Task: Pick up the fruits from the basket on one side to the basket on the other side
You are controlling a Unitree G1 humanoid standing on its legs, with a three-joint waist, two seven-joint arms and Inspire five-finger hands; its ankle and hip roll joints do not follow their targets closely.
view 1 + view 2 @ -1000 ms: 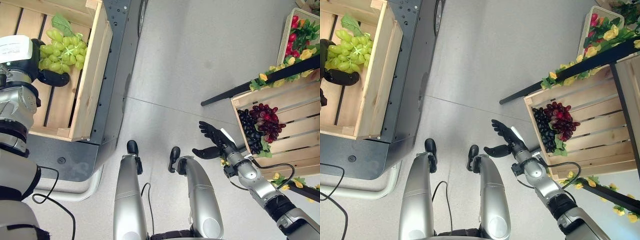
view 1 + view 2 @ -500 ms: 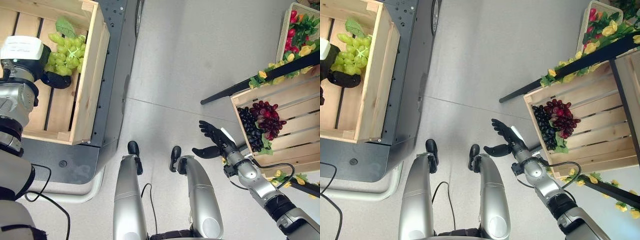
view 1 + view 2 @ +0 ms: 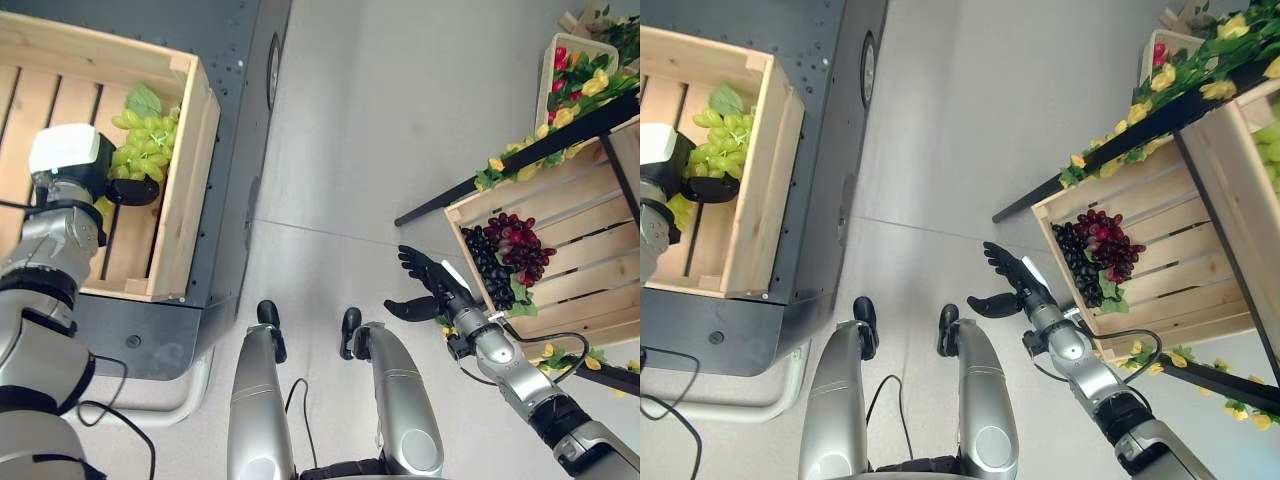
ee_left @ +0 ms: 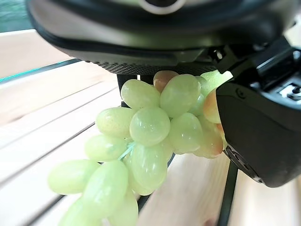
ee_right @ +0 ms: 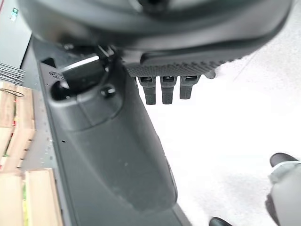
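Left wrist view: left hand point(image 4: 263, 127) hides part of green grapes point(image 4: 141, 141).

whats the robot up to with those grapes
The robot's left hand is closed on a bunch of green grapes inside the wooden crate on its left. Whether the bunch rests on the slats is unclear. Its right hand is open and holds nothing, hanging above the floor just short of the crate on the right, where dark purple and red grapes lie.
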